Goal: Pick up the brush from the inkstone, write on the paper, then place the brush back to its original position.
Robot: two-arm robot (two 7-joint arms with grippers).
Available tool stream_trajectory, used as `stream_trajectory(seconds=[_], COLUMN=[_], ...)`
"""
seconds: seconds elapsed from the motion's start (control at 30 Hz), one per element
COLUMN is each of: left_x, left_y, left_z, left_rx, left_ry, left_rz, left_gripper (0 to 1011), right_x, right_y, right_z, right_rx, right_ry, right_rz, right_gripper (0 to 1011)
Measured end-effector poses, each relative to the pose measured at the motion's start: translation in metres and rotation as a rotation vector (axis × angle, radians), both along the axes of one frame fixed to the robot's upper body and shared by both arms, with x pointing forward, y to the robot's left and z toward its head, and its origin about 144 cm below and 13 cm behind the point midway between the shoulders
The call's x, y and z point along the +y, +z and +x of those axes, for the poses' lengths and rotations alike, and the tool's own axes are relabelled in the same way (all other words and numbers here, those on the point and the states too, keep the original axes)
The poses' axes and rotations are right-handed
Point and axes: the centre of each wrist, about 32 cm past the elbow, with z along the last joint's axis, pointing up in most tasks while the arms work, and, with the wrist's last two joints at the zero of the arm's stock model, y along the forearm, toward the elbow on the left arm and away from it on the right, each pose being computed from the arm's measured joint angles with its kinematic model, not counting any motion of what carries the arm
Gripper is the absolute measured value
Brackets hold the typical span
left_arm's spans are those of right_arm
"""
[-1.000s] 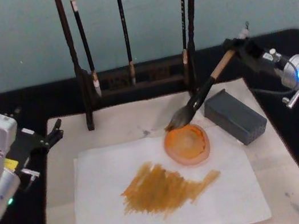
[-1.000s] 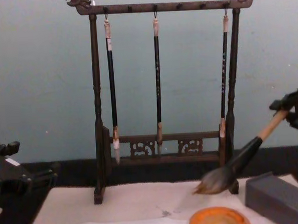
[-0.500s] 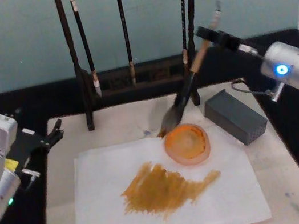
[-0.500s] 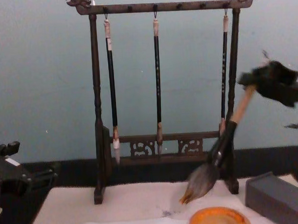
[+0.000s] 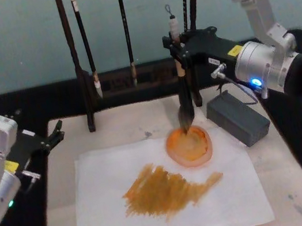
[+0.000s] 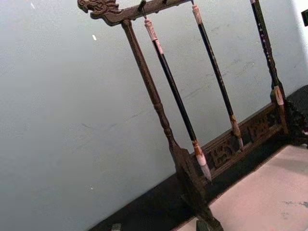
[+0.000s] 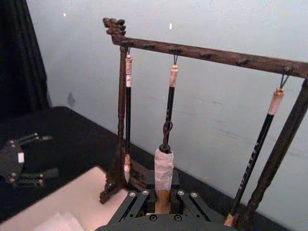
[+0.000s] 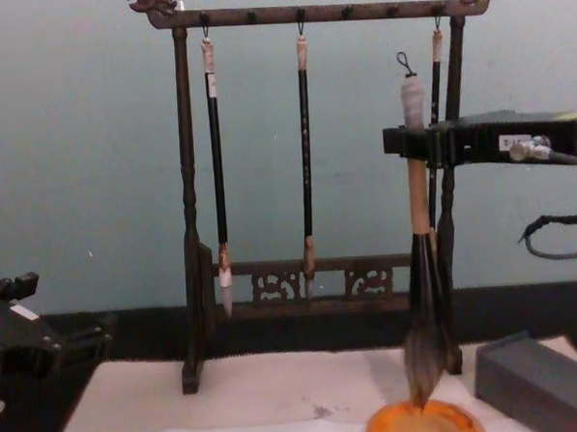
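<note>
The brush (image 5: 182, 87) hangs upright, and my right gripper (image 5: 177, 50) is shut on its tan handle just below the whitish end and loop. Its bushy dark bristles (image 8: 423, 362) point straight down, their tip at the rim of a round orange dish (image 5: 189, 146). The right wrist view looks down the taped handle end (image 7: 163, 166) between the jaws. The dark grey block-shaped inkstone (image 5: 237, 116) lies just right of the dish. The paper (image 5: 111, 219) lies on the mat and carries a wide orange-brown brushed patch (image 5: 164, 189). My left gripper (image 5: 55, 133) rests open at the mat's left edge.
A dark wooden brush rack (image 8: 302, 14) stands behind the mat, with three thin black-handled brushes (image 8: 305, 157) hanging from it. The upright brush is close in front of the rack's right post (image 5: 193, 35). The beige felt mat (image 5: 278, 172) lies on a black table.
My right arm has swung in from the right and turned the brush from a slant to upright. Its bristle tip moved from beside the dish to the dish's rim. The left arm stayed still.
</note>
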Motion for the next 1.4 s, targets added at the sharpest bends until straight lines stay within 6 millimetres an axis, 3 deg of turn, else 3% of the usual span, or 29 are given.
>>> stream_trajectory(seconds=[1.4], left_x=[0.0000], left_y=[0.0000], left_z=[0.0000], left_rx=[0.000], left_ry=[0.000], left_rz=[0.000], left_gripper=[1010], right_x=[0.0025], right_y=[0.0023], right_z=[0.0031], right_rx=[-0.025], right_ry=[-0.002], right_rz=[-0.002], right_gripper=[154])
